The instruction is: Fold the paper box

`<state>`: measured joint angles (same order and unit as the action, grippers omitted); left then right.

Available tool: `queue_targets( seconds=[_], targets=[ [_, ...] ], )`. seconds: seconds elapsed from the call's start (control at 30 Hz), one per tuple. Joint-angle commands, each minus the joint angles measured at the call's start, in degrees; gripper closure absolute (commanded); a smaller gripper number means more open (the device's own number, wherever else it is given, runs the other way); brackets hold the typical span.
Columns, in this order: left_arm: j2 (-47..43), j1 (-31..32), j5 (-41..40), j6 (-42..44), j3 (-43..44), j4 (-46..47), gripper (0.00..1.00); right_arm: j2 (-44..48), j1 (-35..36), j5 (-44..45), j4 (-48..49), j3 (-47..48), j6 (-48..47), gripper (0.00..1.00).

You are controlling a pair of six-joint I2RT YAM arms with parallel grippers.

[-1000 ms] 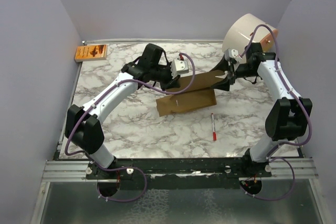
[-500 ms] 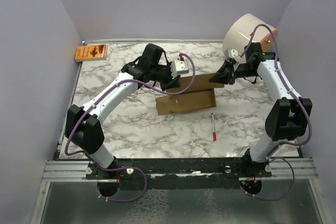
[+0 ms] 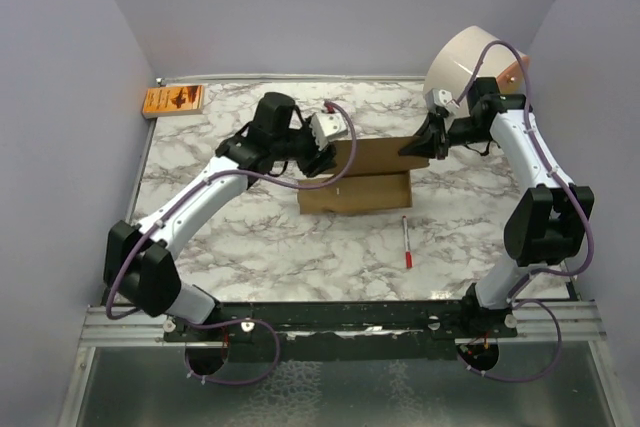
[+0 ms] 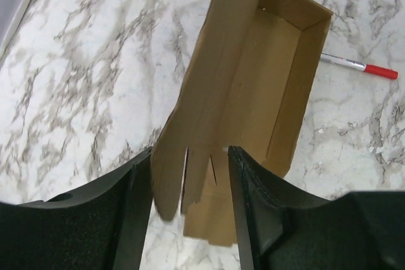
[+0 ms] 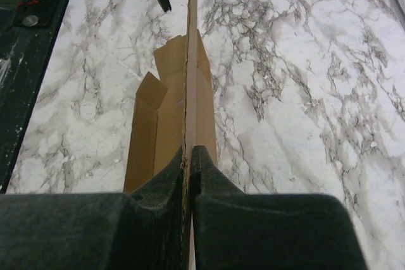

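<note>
Right pincer (image 3: 418,146): clamped tight on the right end of the paper box's tall back panel, which shows in its own wrist view as a thin edge nipped between the closed fingers (image 5: 188,156).
Left pincer (image 3: 322,164): jaws parted, straddling the left, tabbed end of that panel without squeezing it (image 4: 188,155); from where I stand it has hold of nothing.
Bench (image 3: 250,247): marbled top with walls on three sides, and the arms bolted along its near edge.
White cylinder (image 3: 468,62): big, tipped over in the far right corner, behind the right arm.
Paper box (image 3: 355,194): plain brown carton, about mid-bench and a little right of centre, its long side running with the near edge. The tray is only partly formed, open on top and at its left end, with the back panel (image 3: 375,154) standing upright along its far side.
Orange packet (image 3: 173,100): lies in the far left corner, well apart from the work.
Pen (image 3: 407,242): red-capped, just nearer than the box's right end.
Step in hand: I'd say the lid panel is being held up ready for closing; the tray's left end wall is not yet folded up, the top is not yet folded over.
Next move: probably draw the left pincer away from that panel, while the right one keeps holding it upright.
</note>
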<state>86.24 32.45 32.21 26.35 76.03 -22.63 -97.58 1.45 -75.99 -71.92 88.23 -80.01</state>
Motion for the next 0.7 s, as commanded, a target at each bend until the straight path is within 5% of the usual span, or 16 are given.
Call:
queue_targets(
  seconds=[0.0,0.17,0.37,0.67],
  targets=[
    [-9.43,-4.17,-5.33,-12.87,-8.75,15.45,0.44,-0.73,-0.03,1.48,-0.15,1.66,5.24,0.99],
    [-21.13,-13.29,-6.23,-34.09,-25.1,34.19,0.25,1.1,-0.78,0.63,1.74,0.75,8.63,0.99],
    [-27.93,-17.17,-3.78,-54.8,-41.35,46.99,0.23,3.92,-1.28,-0.13,4.0,-1.0,9.83,0.99],
    [-33.81,-17.16,-10.26,-63.19,-51.5,48.75,0.34,6.6,-1.45,-0.61,7.28,-3.88,10.26,0.99]
  ],
)
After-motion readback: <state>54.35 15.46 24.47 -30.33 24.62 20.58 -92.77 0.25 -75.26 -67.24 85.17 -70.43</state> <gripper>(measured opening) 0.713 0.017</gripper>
